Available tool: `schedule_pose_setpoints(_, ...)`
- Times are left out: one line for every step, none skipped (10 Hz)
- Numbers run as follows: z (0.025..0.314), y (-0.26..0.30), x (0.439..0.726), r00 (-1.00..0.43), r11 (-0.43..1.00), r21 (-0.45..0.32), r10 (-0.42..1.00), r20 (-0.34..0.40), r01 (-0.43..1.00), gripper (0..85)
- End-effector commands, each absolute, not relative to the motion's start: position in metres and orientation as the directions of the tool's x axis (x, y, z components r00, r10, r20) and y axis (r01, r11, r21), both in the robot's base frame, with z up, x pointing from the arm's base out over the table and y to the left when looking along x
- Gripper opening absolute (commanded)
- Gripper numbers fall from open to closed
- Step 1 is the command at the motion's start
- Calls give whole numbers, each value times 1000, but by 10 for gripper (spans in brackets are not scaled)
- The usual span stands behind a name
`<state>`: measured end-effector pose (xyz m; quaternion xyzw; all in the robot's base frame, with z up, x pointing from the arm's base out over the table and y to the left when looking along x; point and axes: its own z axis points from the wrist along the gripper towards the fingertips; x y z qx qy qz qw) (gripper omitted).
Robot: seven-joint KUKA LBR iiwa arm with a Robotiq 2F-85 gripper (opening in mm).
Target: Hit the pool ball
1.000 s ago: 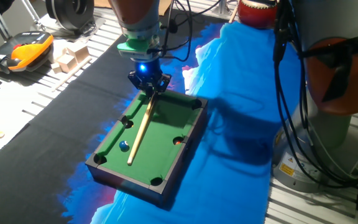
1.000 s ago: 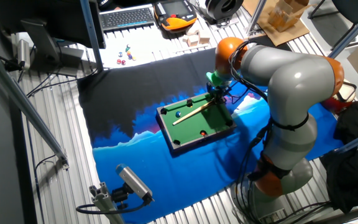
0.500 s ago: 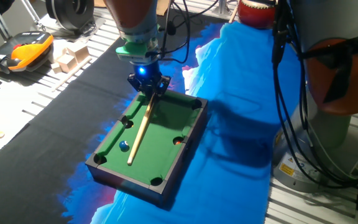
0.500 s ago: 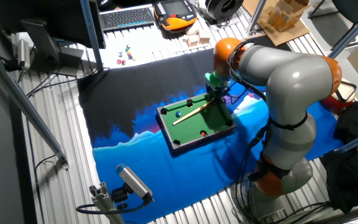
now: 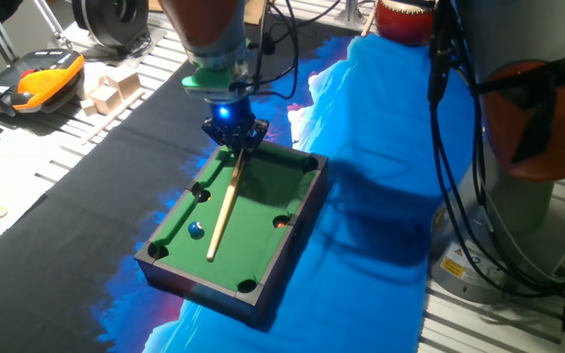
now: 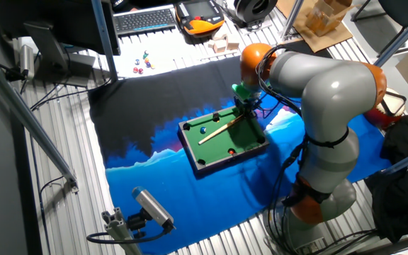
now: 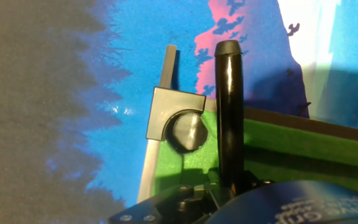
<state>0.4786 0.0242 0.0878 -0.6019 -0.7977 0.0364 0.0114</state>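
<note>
Pool ball [image 5: 195, 229]: one, blue, on the green felt of the pool table [image 5: 292, 228], just left of the cue [image 5: 224, 204] tip. One reddish ball [image 5: 281, 223] sits by a side pocket. Gripper [image 5: 234, 138] clamps the single cue's butt end.

No text is legible; the yellow sticker [image 5: 452, 267] seems too blurred to read

Cue stick [image 5: 223, 208] tip swung slightly away from the pool ball [image 5: 195, 229], gripper [image 5: 234, 134] marginally shifted.

Robotics lab, slatted metal bench [image 6: 69, 184], keyboard [image 6: 146, 19], teach pendant [image 5: 29, 80] (orange), loose cables [image 5: 469, 186]
</note>
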Motion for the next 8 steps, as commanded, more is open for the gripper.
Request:
schedule_pose_setpoints(88,24,478,-283,281,-75,959,-27,957,0)
schedule_pose_setpoints(90,23,477,-300,299,-61,954,-7,952,0)
schedule_pose_setpoints(94,20,476,-311,312,-32,950,28,950,0)
schedule_pose_setpoints(96,18,476,-311,312,-30,950,30,950,0)
schedule_pose_setpoints(101,15,475,-326,327,-32,945,35,945,0)
schedule_pose_setpoints(107,11,473,-317,318,-18,947,50,948,0)
schedule_pose_setpoints(114,3,472,-296,294,28,951,92,955,0)
schedule_pose_setpoints(118,-2,473,-260,259,32,961,90,965,0)
